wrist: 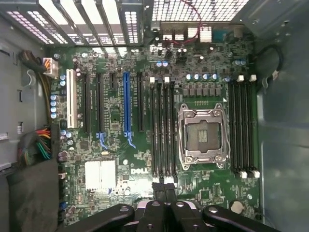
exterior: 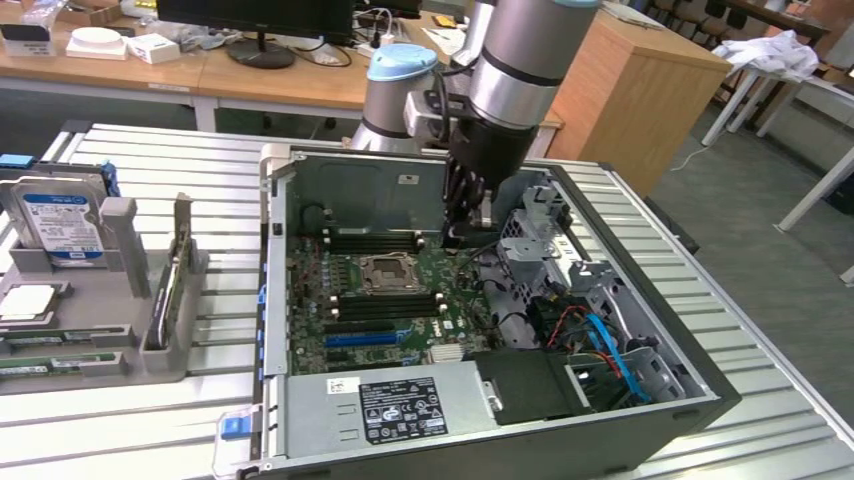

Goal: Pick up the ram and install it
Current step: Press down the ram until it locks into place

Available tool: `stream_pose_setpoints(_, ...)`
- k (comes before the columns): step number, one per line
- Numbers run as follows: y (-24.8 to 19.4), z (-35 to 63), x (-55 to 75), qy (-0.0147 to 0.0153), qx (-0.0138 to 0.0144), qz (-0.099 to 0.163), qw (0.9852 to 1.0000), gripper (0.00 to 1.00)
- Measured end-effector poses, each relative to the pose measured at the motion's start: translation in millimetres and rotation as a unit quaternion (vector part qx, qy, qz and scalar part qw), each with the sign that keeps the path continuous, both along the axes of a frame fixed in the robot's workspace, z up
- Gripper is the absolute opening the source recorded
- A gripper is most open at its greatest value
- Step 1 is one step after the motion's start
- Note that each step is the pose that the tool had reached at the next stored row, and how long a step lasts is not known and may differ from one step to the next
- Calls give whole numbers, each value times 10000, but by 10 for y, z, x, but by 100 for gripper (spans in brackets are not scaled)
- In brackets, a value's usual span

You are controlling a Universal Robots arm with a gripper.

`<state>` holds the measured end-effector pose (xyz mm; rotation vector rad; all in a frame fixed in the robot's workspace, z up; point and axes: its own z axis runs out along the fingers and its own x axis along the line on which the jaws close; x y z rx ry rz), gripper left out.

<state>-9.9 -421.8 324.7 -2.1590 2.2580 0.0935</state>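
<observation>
My gripper (exterior: 470, 236) hangs inside the open computer case (exterior: 694, 385), well above the green motherboard (exterior: 350, 330) beside the CPU socket (exterior: 388, 268). In the wrist view its fingertips (wrist: 159, 185) are pressed together, shut, with nothing showing between them. They sit just off the end of the black memory slots (wrist: 163, 130) beside the CPU socket (wrist: 200, 136). A second bank of slots (wrist: 243, 126) lies on the socket's other side. Green ram sticks (exterior: 51, 341) lie flat in the grey tray at the exterior view's left, far from the gripper.
The grey tray (exterior: 134, 345) also holds an upright hard drive (exterior: 60, 225) and a card standing in a slot (exterior: 166, 290). A power supply (exterior: 387, 405), drive cage (exterior: 541, 225) and red and blue cables (exterior: 601, 335) crowd the case. Desks stand behind the slatted table (exterior: 160, 170).
</observation>
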Motion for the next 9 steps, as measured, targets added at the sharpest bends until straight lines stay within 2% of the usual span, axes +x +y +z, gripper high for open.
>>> stream_pose_setpoints(9, 0, -164, 1, 0, 1, 169, 9999, 10)
